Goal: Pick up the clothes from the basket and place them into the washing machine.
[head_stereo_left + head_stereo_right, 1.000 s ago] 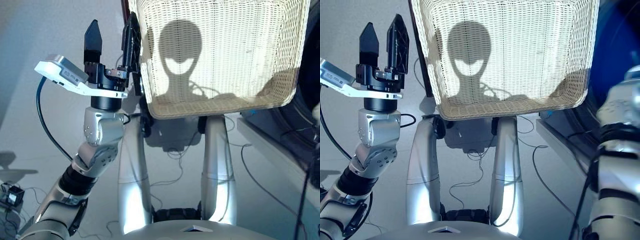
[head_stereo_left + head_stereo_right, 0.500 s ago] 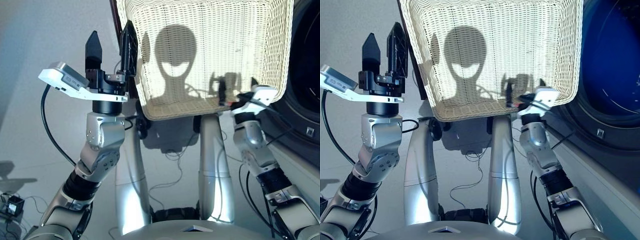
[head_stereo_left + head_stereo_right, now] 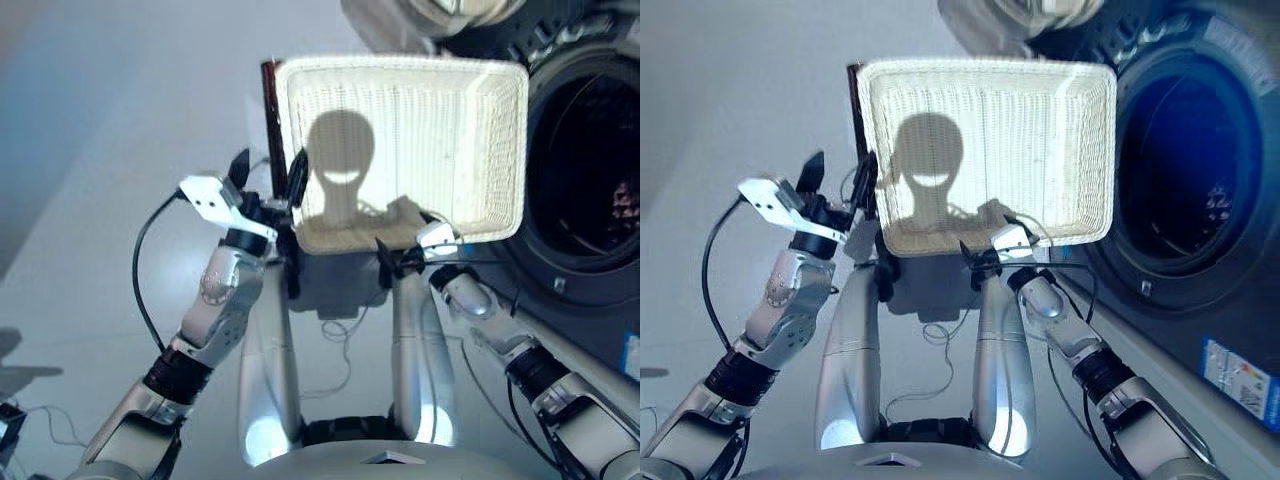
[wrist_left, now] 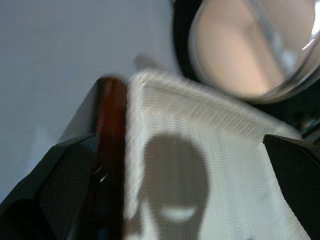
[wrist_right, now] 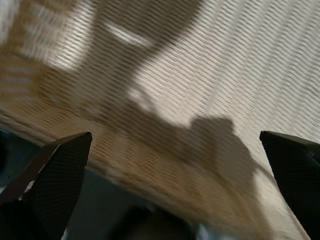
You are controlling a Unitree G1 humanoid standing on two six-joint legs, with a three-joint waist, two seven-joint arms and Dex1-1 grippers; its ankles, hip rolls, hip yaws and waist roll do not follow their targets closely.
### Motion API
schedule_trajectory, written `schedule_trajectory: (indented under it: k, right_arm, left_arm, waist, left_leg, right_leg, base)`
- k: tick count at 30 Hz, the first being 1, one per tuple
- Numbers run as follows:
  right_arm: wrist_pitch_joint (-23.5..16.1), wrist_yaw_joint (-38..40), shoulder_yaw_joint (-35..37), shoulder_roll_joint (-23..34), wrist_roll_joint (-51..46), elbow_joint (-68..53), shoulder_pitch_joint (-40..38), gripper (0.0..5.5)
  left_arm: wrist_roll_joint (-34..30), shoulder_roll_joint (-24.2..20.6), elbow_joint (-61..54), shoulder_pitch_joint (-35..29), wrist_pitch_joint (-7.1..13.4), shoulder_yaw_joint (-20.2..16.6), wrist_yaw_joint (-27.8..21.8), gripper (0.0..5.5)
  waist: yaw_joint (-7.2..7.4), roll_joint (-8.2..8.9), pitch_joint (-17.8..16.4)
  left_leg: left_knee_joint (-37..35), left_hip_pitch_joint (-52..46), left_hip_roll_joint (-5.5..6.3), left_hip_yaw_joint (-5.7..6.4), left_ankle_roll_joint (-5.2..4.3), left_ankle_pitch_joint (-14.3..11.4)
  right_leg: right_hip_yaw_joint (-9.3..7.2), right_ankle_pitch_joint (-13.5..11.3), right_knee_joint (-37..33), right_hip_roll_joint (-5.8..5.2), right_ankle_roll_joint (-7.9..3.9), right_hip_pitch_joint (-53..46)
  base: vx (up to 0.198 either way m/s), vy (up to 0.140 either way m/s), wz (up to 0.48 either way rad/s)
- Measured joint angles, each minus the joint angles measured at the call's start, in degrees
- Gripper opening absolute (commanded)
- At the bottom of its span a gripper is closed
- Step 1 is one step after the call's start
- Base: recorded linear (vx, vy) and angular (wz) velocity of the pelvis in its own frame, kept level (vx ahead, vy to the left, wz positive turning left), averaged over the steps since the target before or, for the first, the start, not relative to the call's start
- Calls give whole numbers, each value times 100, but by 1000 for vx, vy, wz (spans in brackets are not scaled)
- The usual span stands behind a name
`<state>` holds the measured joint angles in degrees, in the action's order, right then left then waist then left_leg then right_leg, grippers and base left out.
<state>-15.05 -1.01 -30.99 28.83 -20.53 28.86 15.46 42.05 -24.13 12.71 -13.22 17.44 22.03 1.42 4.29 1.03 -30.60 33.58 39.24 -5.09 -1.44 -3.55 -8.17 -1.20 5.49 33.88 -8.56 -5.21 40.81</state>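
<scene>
Basket is seen beside the washing machine; left claw and right claw are both spread apart.

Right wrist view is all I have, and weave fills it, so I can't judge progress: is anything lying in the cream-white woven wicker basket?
Observer: No. The head views show no cloth in the cream-white woven wicker basket.
Operator: Where's the machine?
Observer: The dark grey washing machine stands on the basket's right, its round opening uncovered.
Operator: And the left gripper?
Observer: The left gripper is open beside the basket's left edge.
</scene>
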Motion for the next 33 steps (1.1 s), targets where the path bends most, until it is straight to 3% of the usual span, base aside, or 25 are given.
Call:
schedule_trajectory:
  k: [4,9,11,14,17,21,25,28,33]
  right_arm:
    - [1,-14,197,-155,75,375,-200,550]
    - [87,-96,623,-709,113,1161,-441,550]
    - [99,-169,903,-860,108,1422,-571,550]
    - [213,-244,1202,-946,104,1951,-909,550]
    - [289,-370,1357,-967,105,2411,-1367,550]
    - [456,-557,1969,-1210,-215,3011,-1721,550]
    - [586,-724,2210,-1382,-615,3406,-1837,550]
    - [678,-781,2365,-1416,-804,3742,-1961,550]
    - [781,-795,2427,-1433,-801,4016,-2190,550]
  left_arm:
    - [-406,233,1129,176,-58,-126,-222,550]
    - [-1083,461,2376,398,-47,-340,-379,550]
    - [-1332,492,2732,524,-41,-595,-481,550]
    - [-1604,555,3427,883,-158,-1015,-534,550]
    - [-1916,642,4113,1254,-254,-1330,-552,550]
    - [-2621,683,4448,1565,-284,-1409,-542,550]
    - [-2762,752,5059,1601,-379,-1661,-546,550]
    - [-2944,779,5229,1752,-450,-1558,-565,550]
    - [-3113,799,5525,2020,-606,-1558,-738,550]
  waist:
    - [5,47,26]
    - [-45,82,108]
    - [-56,78,163]
    - [-86,82,595]
    - [-104,73,1176]
    - [-126,95,1777]
    - [-127,204,2127]
    - [-123,208,2390]
    - [-136,209,2717]
  left_leg:
    - [-755,-1002,-15,-16,-18,154]
    - [-2051,-2444,0,-36,-32,549]
    - [-2537,-2912,8,-53,-27,711]
    - [-3213,-3428,27,-165,-23,909]
    - [-3647,-3892,38,-187,-31,963]
    - [-3840,-4181,17,-197,-41,962]
    - [-3876,-4285,22,-198,-57,939]
    - [-3889,-4358,16,-193,-87,916]
    - [-3890,-4365,5,-175,-55,921]
  right_leg:
    - [-148,-170,-719,4,-6,-1013]
    - [-367,-531,-2020,6,-17,-2475]
    - [-436,-728,-2568,19,-40,-2979]
    - [-480,-1018,-3347,31,-71,-3522]
    - [-550,-1109,-3847,40,-96,-4023]
    - [-584,-1067,-3881,65,-148,-4234]
    - [-634,-1007,-3884,58,-105,-4337]
    - [-657,-994,-3895,60,-100,-4437]
    - [-663,-947,-3911,60,-110,-4459]
  base:
    - [104,34,-11]
    - [181,58,28]
    - [179,75,13]
    - [174,46,-67]
    - [160,32,-19]
    - [147,23,1]
    - [102,13,-4]
    - [60,12,28]
    - [50,11,16]
